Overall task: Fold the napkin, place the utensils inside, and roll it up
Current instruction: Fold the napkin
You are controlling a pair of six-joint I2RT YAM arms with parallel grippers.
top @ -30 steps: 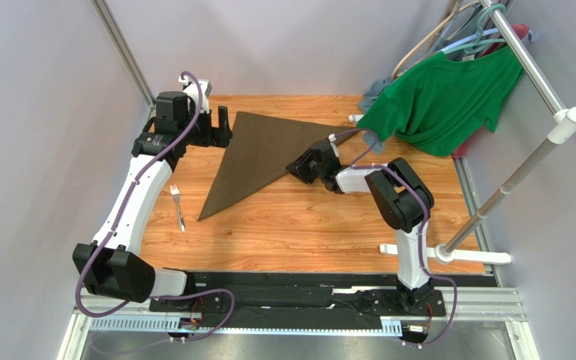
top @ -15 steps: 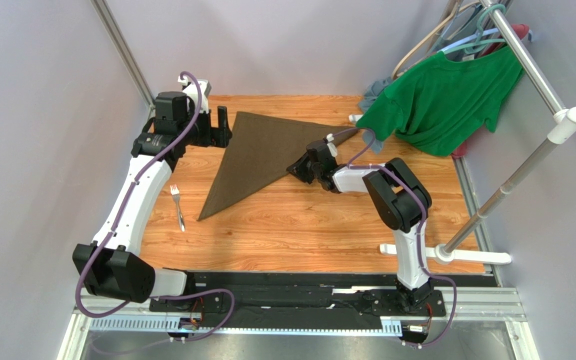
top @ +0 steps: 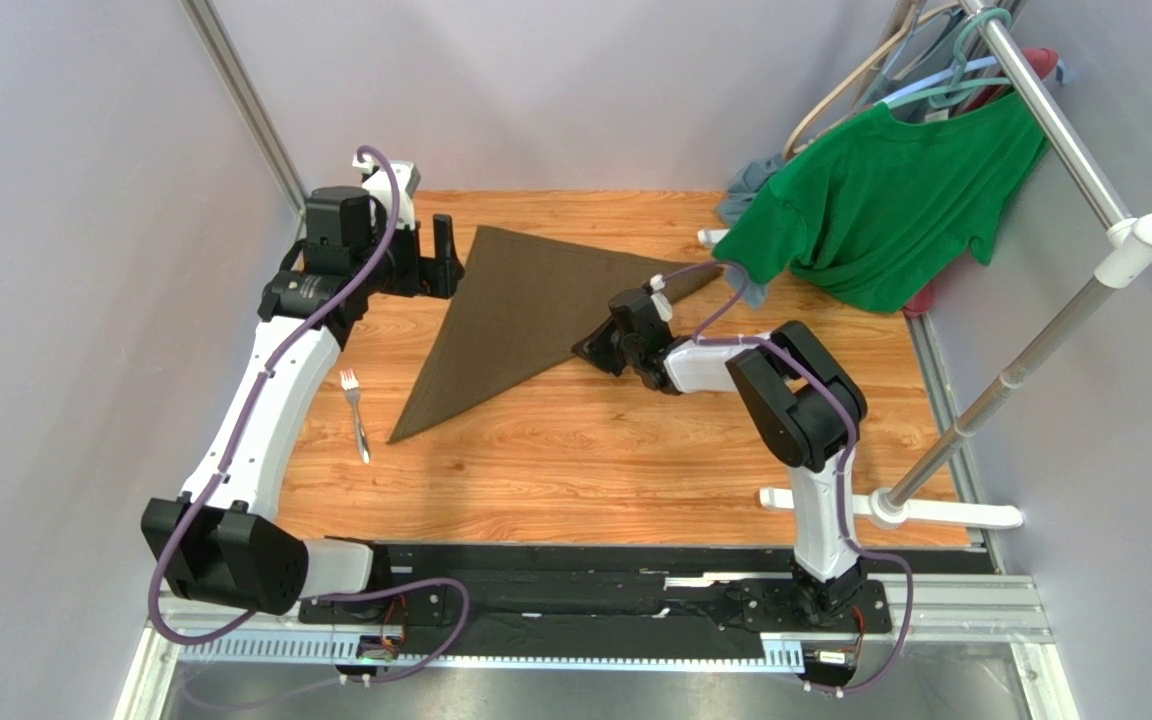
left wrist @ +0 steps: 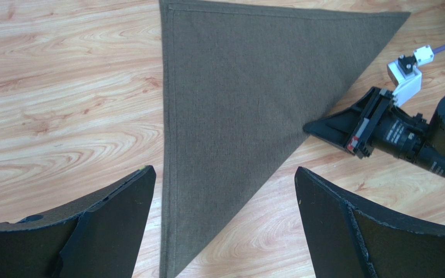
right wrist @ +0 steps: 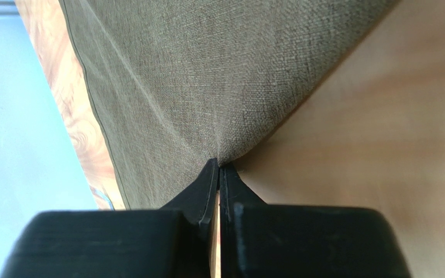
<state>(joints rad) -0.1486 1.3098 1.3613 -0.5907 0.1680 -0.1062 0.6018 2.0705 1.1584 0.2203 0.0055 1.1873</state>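
**Right gripper pinches the folded napkin's long edge; left gripper hangs open above it**

The napkin [top: 515, 318] lies flat on the wooden tabletop [top: 612, 465], folded into a dark olive-brown triangle. One corner sits at the far left, one reaches out to the far right, and the third tapers to a narrow tip on the near left. Its long edge runs diagonally from the far-right corner down to that near-left tip, so the whole shape points toward the left arm's side of the tabletop. The left hemmed edge runs nearly straight from the far corner to the tip.

The right gripper [right wrist: 219, 168] lies low against the wood at about the middle of that diagonal edge. Its fingers are pressed together with only a hairline between them, and the cloth is drawn into a small peak right at the tips, so it has the napkin's edge nipped.

The left gripper [top: 444, 252] is at the napkin's far-left corner, raised off the cloth. Its fingers [left wrist: 120, 208] are spread wide with nothing between them, and its wrist view looks down on the fabric.

A fork [top: 355, 416] lies on bare wood to the left of the napkin's near tip, apart from the cloth. Its tines point away from the arm bases and its handle points toward them.

A green T-shirt [top: 883, 195] hangs from a rail [top: 1056, 128] at the far right, just beside the napkin's far-right corner.
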